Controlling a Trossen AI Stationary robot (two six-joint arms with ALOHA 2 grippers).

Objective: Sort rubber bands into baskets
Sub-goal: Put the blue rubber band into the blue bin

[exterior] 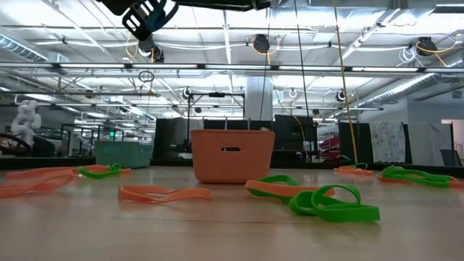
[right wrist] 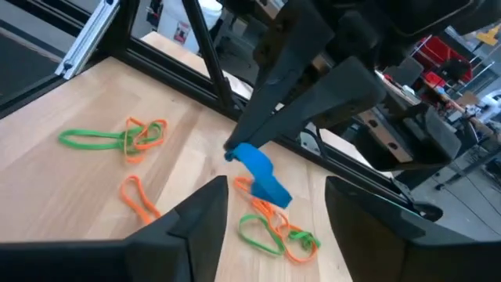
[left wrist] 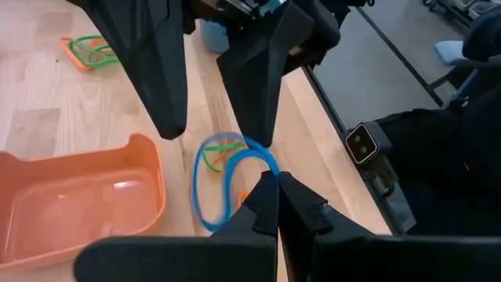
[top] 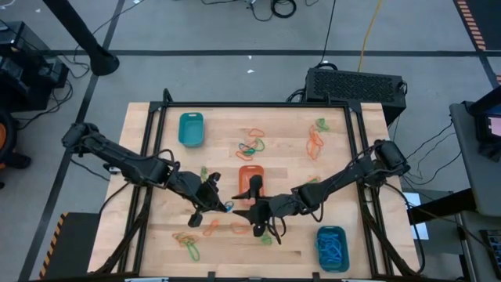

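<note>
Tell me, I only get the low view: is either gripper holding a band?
Observer: Yes. The left gripper is shut on a blue rubber band, lifted off the table.
Operator: And the right one?
Observer: The right gripper is open, facing the left gripper with the band hanging between them.
Operator: Where do blue ones go?
Observer: Probably the teal basket on the right arm's side; it already holds blue bands.

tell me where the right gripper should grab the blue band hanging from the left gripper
Take the free lower loop of the blue rubber band, below where the left gripper pinches it. Bring the open right gripper in from the side so its fingers straddle the dangling strand.
</note>
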